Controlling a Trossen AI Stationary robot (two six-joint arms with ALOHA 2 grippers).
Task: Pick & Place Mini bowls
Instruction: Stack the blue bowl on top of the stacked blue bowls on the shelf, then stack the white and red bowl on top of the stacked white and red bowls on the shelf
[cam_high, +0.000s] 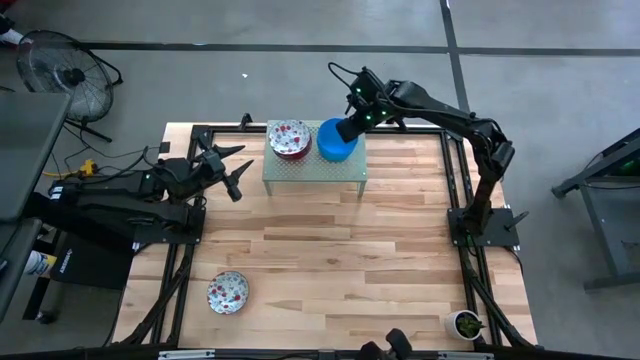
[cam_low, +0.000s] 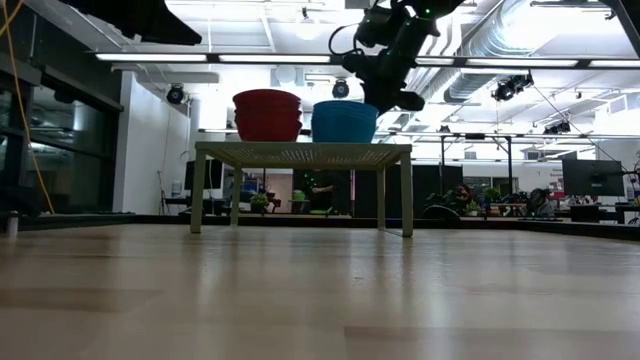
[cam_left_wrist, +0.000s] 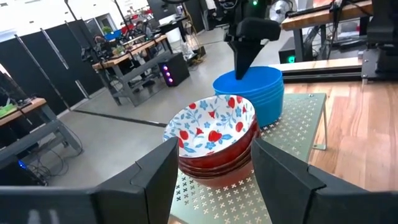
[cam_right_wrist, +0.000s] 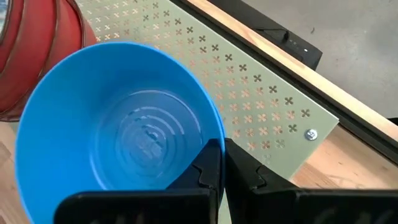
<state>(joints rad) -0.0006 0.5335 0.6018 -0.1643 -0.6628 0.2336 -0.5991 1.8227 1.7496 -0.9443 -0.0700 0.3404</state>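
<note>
On the pale green rack (cam_high: 315, 172) stand two stacks of mini bowls, resting on their bases. One is a floral white and red stack (cam_high: 290, 138) (cam_left_wrist: 214, 127). To its right is a blue stack (cam_high: 333, 142) (cam_low: 345, 122). My right gripper (cam_high: 352, 124) (cam_right_wrist: 224, 171) is above the blue stack's far right side, shut on the top blue bowl (cam_right_wrist: 124, 137). My left gripper (cam_high: 234, 172) (cam_left_wrist: 214, 186) hangs open and level to the left of the rack, pointing at the floral stack. One more floral bowl (cam_high: 228, 292) lies on the table near the front left. My right gripper pinches the top blue bowl's rim (cam_right_wrist: 216, 135) on its far right side, with one finger inside the bowl and the other finger (cam_right_wrist: 249, 177) outside. The fingers slant down from above and from the far right. The bowl sits level on top of the blue stack.
The rack stands on thin legs (cam_low: 407, 200) at the middle of the table's far edge. A small white cup with a plant (cam_high: 466, 323) sits at the near right corner. The bare wooden tabletop (cam_high: 340, 260) stretches between the rack and the near edge.
</note>
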